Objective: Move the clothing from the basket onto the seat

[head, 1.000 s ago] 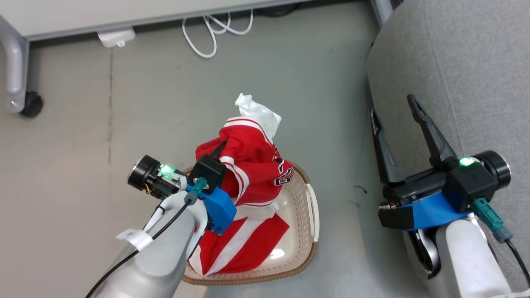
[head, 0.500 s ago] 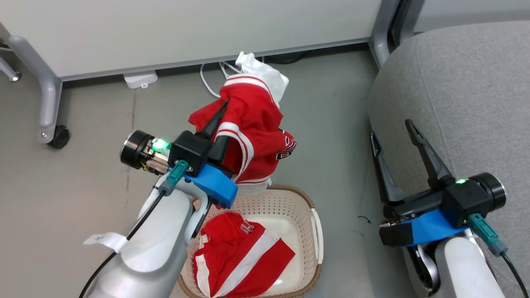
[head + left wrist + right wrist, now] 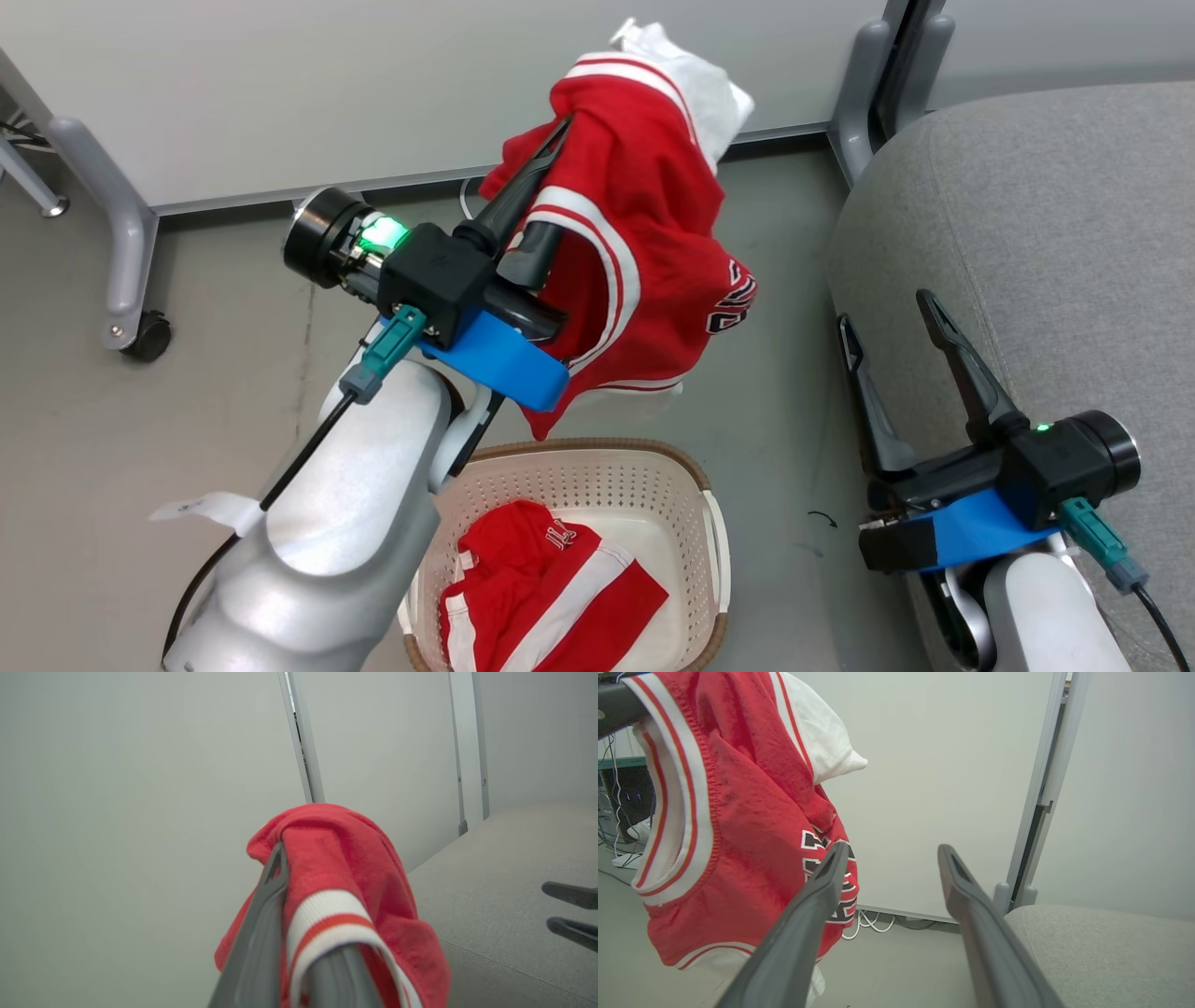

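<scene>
Red jersey is hanging clamped in the left jaws, clear of the basket, another garment lying inside; right jaws are gaping empty, and the carry seems to be calling for swinging rightward over the sofa.

Left gripper rose with the red jersey pinched in its fingers, lifted it clear of the basket, swung it nearer the seat, second garment came uncovered below.
</scene>
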Motion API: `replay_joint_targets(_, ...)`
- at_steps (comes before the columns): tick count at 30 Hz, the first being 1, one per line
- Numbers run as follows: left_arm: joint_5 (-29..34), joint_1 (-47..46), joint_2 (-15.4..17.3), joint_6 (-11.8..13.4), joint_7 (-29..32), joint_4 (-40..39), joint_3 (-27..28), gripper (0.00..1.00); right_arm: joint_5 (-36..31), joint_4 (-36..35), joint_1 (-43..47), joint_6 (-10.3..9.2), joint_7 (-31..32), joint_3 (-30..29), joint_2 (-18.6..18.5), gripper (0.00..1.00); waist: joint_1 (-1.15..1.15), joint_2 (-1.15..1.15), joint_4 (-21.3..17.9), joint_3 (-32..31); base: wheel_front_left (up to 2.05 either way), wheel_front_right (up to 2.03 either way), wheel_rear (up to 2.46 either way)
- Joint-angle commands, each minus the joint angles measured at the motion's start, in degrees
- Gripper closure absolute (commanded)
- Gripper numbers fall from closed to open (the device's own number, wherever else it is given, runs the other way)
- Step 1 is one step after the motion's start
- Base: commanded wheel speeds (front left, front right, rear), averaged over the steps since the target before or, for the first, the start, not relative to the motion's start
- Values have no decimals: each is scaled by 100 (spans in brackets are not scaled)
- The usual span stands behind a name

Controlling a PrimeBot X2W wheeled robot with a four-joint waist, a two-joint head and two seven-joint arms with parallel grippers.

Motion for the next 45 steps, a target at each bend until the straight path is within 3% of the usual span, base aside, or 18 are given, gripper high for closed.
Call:
replay_joint_targets(1,-25,-87,11,-17,-27,-38,-22,100,35,-19,80,3,-20,-14,-21,0,1,0,2,-7,0,0,0)
replay_joint_targets(16,-205,-180,-1,-66,-28,33,-331,100,-80,-95,-9,3,-20,104,-21,0,1,0,41,-39,0,0,0)
replay_joint_targets(27,-215,-206,-29,-73,-28,17,-398,100,-47,218,-739,3,-20,1139,-482,0,1,0,91,15,0,0,0)
replay_joint_targets(34,-199,-217,-86,-71,-28,-9,-459,100,223,855,-1347,3,-20,1891,-754,0,1,0,166,53,0,0,0)
replay_joint_targets(45,-194,-307,-212,-60,-28,-72,-664,100,818,1540,-1939,3,-20,2523,-687,0,1,0,303,77,0,0,0)
